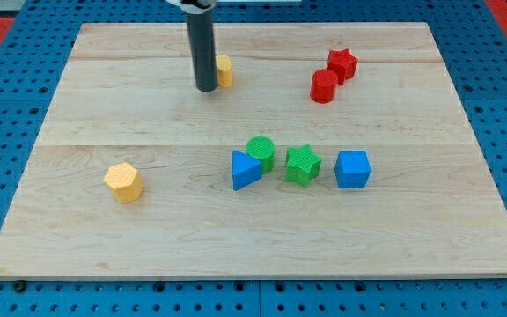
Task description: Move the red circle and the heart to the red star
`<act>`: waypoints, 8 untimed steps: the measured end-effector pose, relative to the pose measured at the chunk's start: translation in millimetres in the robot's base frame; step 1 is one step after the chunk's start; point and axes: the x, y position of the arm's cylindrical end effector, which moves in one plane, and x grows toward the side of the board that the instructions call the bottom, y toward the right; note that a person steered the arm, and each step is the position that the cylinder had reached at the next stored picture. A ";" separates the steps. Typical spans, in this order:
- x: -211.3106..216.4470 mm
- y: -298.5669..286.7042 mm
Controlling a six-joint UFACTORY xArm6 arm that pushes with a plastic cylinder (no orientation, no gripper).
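The red circle point(324, 86) sits near the view's top right, touching the lower left of the red star point(342, 63). The yellow heart point(224, 70) lies near the view's top, left of centre. My tip point(206, 88) rests on the board just left of and slightly below the heart, and the rod partly hides the heart's left side.
A yellow hexagon point(123, 181) lies at the view's lower left. A blue triangle point(245, 169), green circle point(260, 151), green star point(303, 165) and blue cube point(353, 168) form a row at the centre. The wooden board point(104, 238) lies on a blue pegboard.
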 end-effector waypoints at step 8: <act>-62.0 152.9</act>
